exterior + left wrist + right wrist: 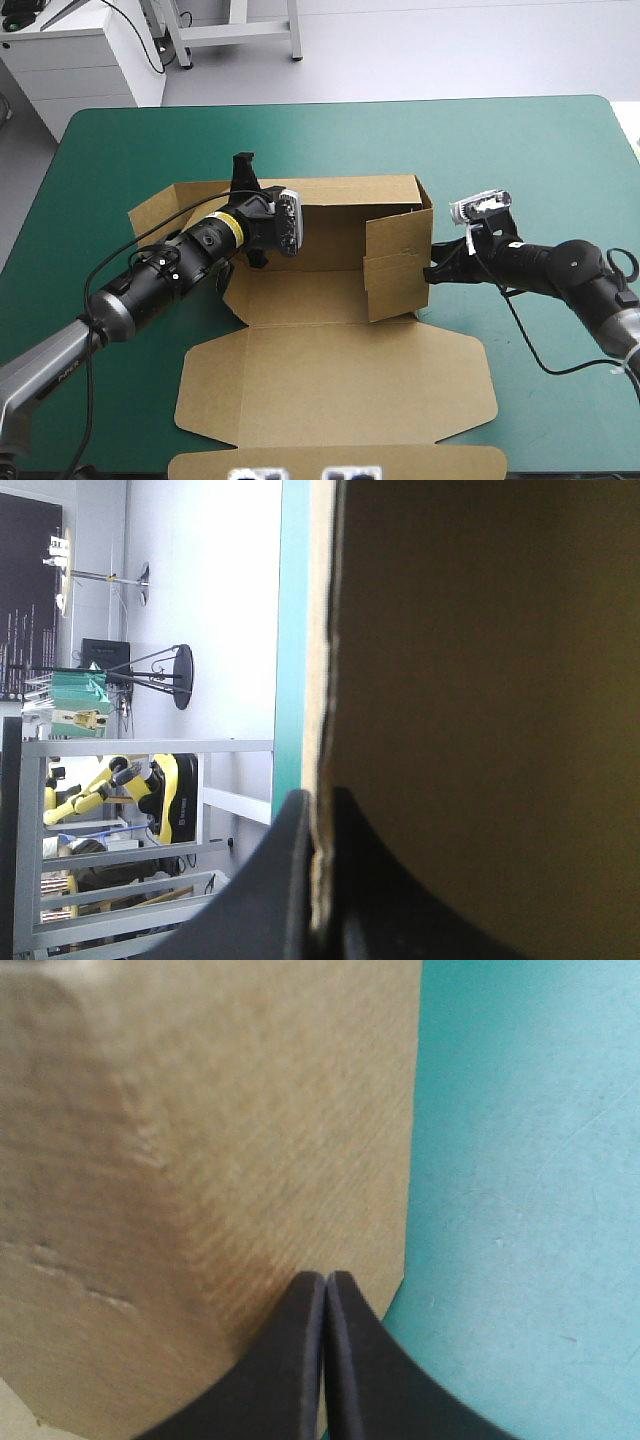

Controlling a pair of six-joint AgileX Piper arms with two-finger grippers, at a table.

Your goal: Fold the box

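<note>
The box (330,400) sits in the middle of the table (530,150), its lid flat toward the near edge. The left gripper (243,168) is clamped on the top edge of the upright far wall (360,210), and the right gripper (432,270), fingers together, rests against the outside of the raised right wall (395,265). A hard push there could buckle that wall or slide the box left, pulling the far wall out of the clamp.

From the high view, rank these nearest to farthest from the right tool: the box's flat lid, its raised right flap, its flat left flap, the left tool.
1. raised right flap: at the tip of the right tool.
2. flat lid: toward the table's near edge.
3. left tool: on the left end of the back wall.
4. flat left flap: farthest left.
</note>
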